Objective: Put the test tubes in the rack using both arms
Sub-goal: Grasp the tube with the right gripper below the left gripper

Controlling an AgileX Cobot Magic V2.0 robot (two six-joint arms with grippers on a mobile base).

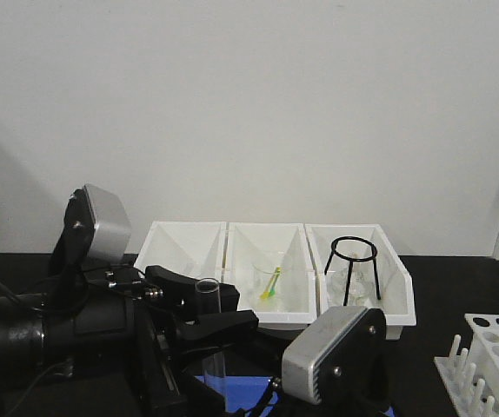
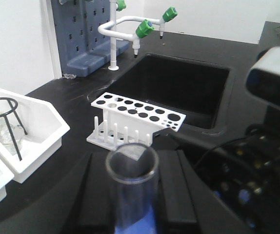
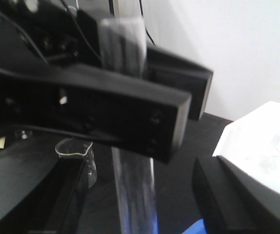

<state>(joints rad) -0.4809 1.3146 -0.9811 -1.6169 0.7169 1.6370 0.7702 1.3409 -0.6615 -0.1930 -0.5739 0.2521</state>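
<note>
One test tube [image 1: 207, 288] stands upright with my left gripper [image 1: 208, 306] shut on it. In the left wrist view its open mouth [image 2: 131, 165] sits between the black fingers [image 2: 179, 190]. The white rack [image 2: 137, 116] stands beyond it on the black bench, also seen at the front view's lower right [image 1: 493, 356]. In the right wrist view the tube [image 3: 135, 190] hangs down from the left gripper's fingers [image 3: 130, 112]. My right gripper [image 3: 145, 207] is open, its fingers wide apart on either side of the tube and not touching it.
Three white bins [image 1: 180, 239] line the back; the middle one holds a beaker [image 1: 267, 280], the right one a black tripod stand [image 1: 354, 268]. Another beaker [image 3: 76, 156] stands behind the right gripper. A black sink [image 2: 179, 90] and a green-tipped tap [image 2: 142, 29] lie past the rack.
</note>
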